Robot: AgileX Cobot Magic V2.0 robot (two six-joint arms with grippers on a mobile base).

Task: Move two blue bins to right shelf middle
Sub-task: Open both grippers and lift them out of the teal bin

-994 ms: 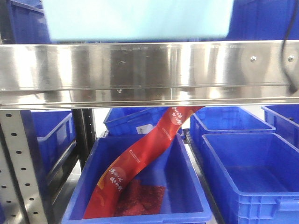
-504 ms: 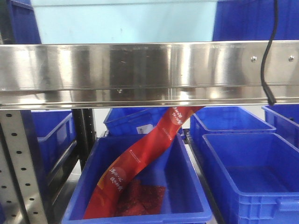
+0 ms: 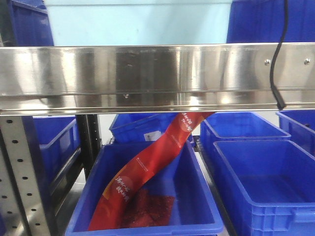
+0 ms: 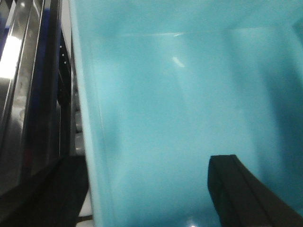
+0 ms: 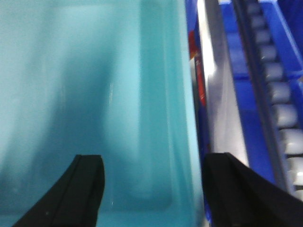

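Note:
A light blue bin stands on the level above the steel shelf rail; only its side wall shows in the front view. My left gripper is open and straddles the left wall of this bin, one finger outside against the wall, the other well inside. My right gripper is open too, straddling the right wall of the bin, with one finger inside and one outside. The bin's inside looks empty. Darker blue bins stand behind it on the same level.
Below the rail, a dark blue bin holds a red packaging strip. More dark blue bins stand at the right, back right and left. A perforated post rises at the left. A black cable hangs over the rail. A roller track runs beside the bin.
The light blue bin has shifted left along the upper level by a few centimetres. The black cable has swung in from the right edge toward the middle.

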